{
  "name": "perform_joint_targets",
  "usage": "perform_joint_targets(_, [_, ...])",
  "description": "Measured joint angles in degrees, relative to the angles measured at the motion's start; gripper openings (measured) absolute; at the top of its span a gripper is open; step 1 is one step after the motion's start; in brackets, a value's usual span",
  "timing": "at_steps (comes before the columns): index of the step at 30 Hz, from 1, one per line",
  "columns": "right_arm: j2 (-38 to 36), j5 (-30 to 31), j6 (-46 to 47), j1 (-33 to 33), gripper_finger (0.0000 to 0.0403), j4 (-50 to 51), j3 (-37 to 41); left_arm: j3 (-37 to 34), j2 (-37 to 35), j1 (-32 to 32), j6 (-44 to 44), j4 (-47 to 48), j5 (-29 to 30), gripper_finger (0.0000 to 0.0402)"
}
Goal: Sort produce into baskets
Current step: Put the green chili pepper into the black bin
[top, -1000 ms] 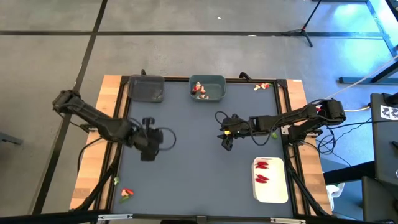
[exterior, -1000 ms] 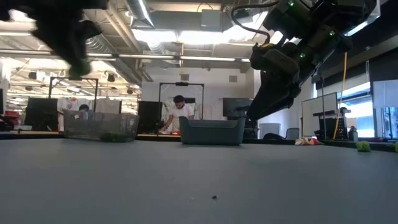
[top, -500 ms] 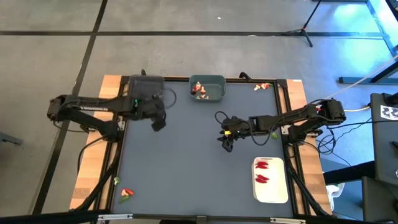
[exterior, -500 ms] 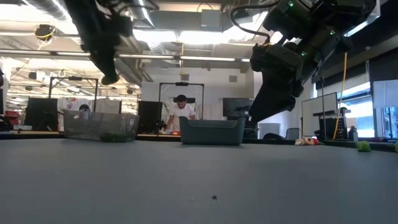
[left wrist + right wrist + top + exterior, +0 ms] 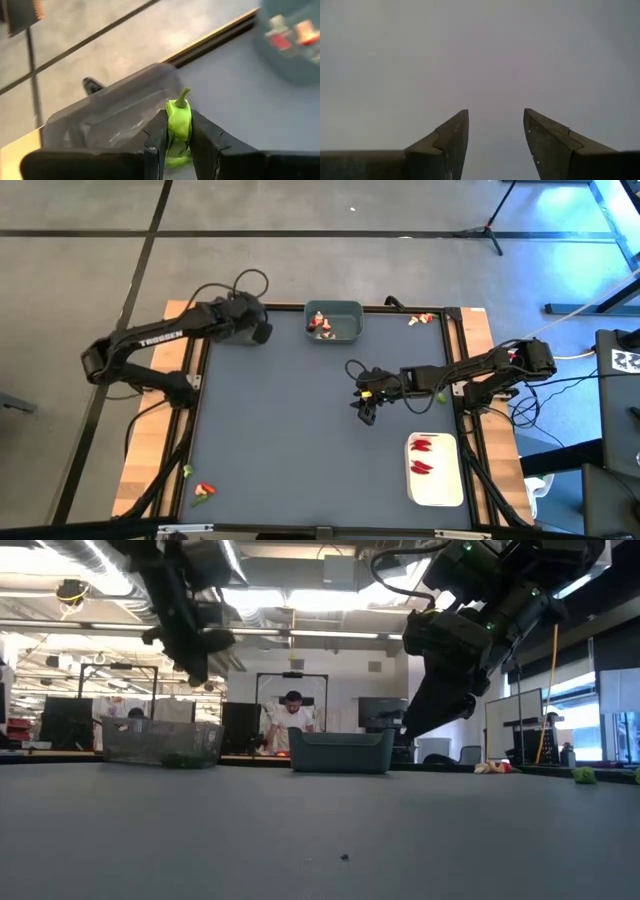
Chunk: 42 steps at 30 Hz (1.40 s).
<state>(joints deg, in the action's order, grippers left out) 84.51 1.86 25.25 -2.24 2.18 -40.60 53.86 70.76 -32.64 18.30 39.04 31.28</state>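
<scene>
three baskets (image 5: 335, 321), perhaps fifteen or more produce (image 5: 421, 445)

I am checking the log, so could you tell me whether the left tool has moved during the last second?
Yes. The left tool moved from mid-table to the dark grey bin at the far edge.

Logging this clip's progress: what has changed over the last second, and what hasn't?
The left gripper, shut on a small green pepper piece, swung from mid-table toward the far-left corner and now hangs over the dark grey squarish bin. The right gripper stayed open at mid-table; the grey-teal rectangular bin and white rounded tray are unchanged.
</scene>
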Motion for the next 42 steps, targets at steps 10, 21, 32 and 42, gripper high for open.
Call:
perform_joint_targets(10, [0.0,0.0,0.0,0.0,0.0191,1.0,0.0,0.0,9.7,-7.7,-1.9,-0.9,-0.1,0.0063])
perform_joint_targets(21, [0.0,0.4,0.0,0.0,0.0191,1.0,0.0,0.0,14.7,-9.8,-11.2,-2.4,-0.2,0.0141])
perform_joint_targets(32, [0.0,0.1,0.0,0.0,0.0191,1.0,0.0,1.3,14.6,-6.4,-12.9,1.7,-0.1,0.0190])
perform_joint_targets(42, [-3.6,5.5,-1.5,0.0,0.0191,21.2,-5.7,1.5,13.6,3.4,-12.6,2.3,-0.3,0.0188])
